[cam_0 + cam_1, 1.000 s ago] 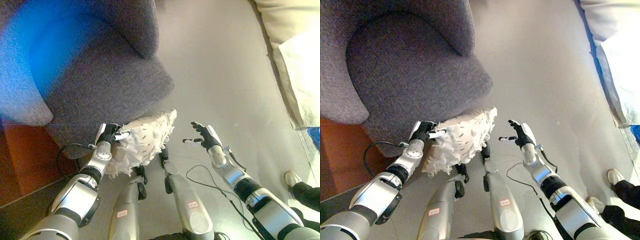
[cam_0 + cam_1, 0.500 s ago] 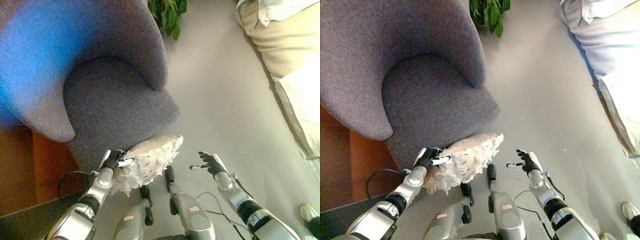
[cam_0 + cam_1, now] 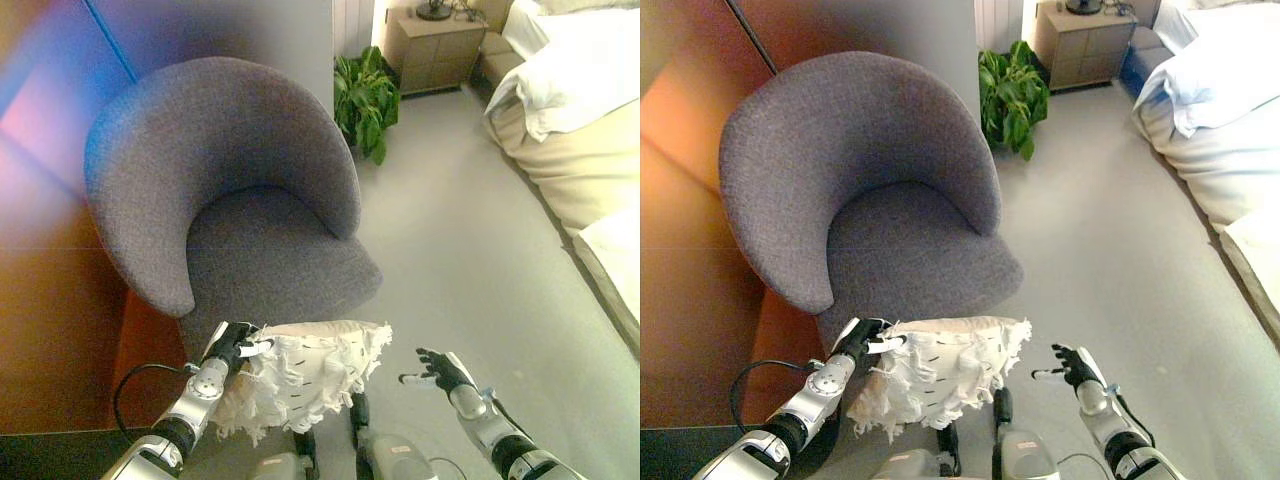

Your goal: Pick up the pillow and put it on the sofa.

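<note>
Over the last second our view has tilted up, so what we read as change is mostly the camera's: the whole grey sofa [image 3: 240,210] now shows, back, curved arms and seat, where its back was partly cut off before, and a plant [image 3: 368,100], a bedside cabinet [image 3: 440,45] and a bed [image 3: 570,130] have come into sight at the far right. On the left, our left robot hand [image 3: 233,345] keeps its fingers clenched on the left edge of the pillow [image 3: 300,375], a white fringed cushion held off the floor [image 3: 470,260], just near of the sofa's front edge and below the level of the seat as we see it. Its place against the sofa looks about the same as a second ago, so we judge the pillow lifted but not yet carried over the seat. On the right, our right robot hand [image 3: 440,370] hangs apart from the pillow with fingers spread, grasping nothing, as it did earlier. With the seat now fully in sight, we judge the next move to be raising the pillow forward onto the cushion; a one-handed hold on an edge may let it droop and catch the seat's front.
</note>
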Robot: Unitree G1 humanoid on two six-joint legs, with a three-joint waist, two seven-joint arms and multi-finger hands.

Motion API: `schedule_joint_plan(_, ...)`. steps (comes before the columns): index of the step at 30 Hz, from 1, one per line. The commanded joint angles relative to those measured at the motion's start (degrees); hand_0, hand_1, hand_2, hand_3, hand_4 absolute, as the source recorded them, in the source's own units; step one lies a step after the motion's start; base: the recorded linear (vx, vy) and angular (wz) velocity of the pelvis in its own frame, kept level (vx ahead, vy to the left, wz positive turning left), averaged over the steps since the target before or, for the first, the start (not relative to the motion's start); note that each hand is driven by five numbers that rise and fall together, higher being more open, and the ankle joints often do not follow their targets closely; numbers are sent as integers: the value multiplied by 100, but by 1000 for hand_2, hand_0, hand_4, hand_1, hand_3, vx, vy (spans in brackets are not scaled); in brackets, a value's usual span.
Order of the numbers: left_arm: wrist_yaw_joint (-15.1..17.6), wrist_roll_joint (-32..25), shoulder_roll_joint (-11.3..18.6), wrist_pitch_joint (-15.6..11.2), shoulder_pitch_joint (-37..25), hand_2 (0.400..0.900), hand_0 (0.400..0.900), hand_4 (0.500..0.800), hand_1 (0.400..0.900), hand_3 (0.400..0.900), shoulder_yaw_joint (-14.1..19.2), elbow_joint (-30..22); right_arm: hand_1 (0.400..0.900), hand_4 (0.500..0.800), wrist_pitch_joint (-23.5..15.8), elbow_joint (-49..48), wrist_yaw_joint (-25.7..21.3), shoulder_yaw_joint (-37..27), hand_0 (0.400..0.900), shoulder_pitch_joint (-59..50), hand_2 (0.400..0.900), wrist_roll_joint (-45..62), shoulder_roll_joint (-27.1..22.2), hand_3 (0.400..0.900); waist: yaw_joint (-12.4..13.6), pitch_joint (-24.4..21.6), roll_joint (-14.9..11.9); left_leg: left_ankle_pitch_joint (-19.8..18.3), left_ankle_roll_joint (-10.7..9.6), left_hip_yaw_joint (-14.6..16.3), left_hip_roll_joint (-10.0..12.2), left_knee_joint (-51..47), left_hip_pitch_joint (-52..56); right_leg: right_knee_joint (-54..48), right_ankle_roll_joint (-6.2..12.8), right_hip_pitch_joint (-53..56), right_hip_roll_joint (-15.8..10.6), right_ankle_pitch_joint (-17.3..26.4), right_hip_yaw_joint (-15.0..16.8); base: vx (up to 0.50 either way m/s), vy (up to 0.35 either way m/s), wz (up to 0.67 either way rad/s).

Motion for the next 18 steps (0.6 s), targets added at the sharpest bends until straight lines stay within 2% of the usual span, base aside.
schedule_joint_plan(1,80,-103,832,-421,-801,400,400,500,400,400,269,-883,900,800,-58,346,74,9,900,175,900,-188,-107,900,260,-841,-41,-228,-380,-291,327,362,-196,628,903,305,-604,-873,-9,33,9,13)
schedule_joint_plan(5,-107,-217,1358,-163,-1058,400,400,500,400,400,260,-1463,900,800,65,465,158,-32,900,201,900,-155,-141,900,327,-968,-22,-248,-358,-330,317,351,-120,615,905,415,-626,-888,-70,23,2,14)
schedule_joint_plan(10,-258,-319,1760,82,-1390,400,400,500,400,400,325,-1908,900,800,109,589,216,-76,900,210,900,-162,-160,900,372,-1111,-11,-242,-354,-380,312,257,-27,561,916,512,-629,-889,-113,20,-5,10)
schedule_joint_plan(15,-391,-373,2143,283,-1783,400,400,500,400,400,323,-2077,900,800,136,649,298,-57,900,200,900,-183,-183,900,393,-1233,8,-231,-353,-405,297,184,21,502,932,565,-619,-878,-131,-2,-8,5)
schedule_joint_plan(18,-494,-621,2432,451,-2115,400,400,500,400,400,261,-2048,900,800,173,655,356,-25,900,164,900,-149,-216,900,396,-1299,32,-230,-351,-405,288,168,43,491,938,583,-616,-877,-133,1,-5,5)
